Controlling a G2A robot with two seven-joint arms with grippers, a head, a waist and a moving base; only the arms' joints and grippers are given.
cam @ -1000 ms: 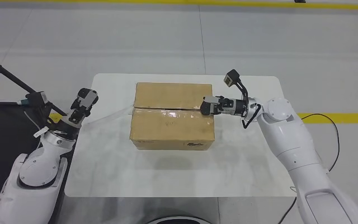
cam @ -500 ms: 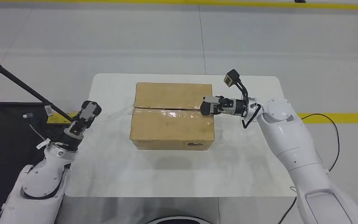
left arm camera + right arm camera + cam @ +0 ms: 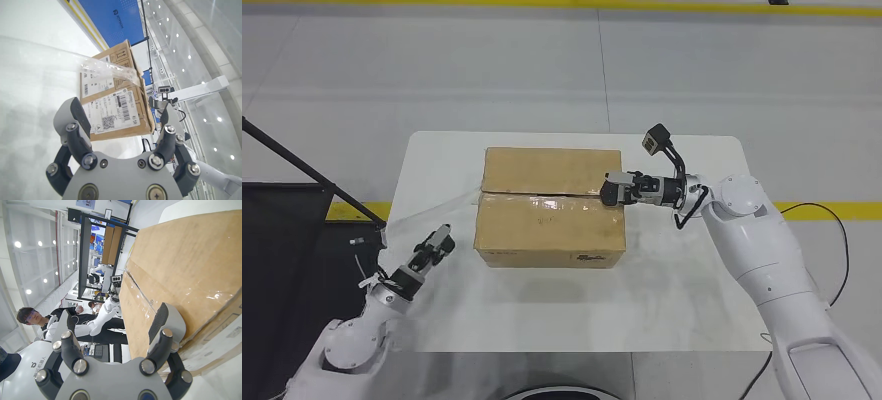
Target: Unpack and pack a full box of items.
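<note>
**Cardboard box, mid-table**

We list the right gripper with fingers apart, one against the box's right top edge. Left gripper: spread, off the box's left end. The left wrist view adds end labels and trailing clear tape.

Grey floor w/ yellow lines, white table.

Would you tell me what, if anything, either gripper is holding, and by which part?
Nothing is held: the left gripper is open beside the box, the right gripper open at its edge.
</note>
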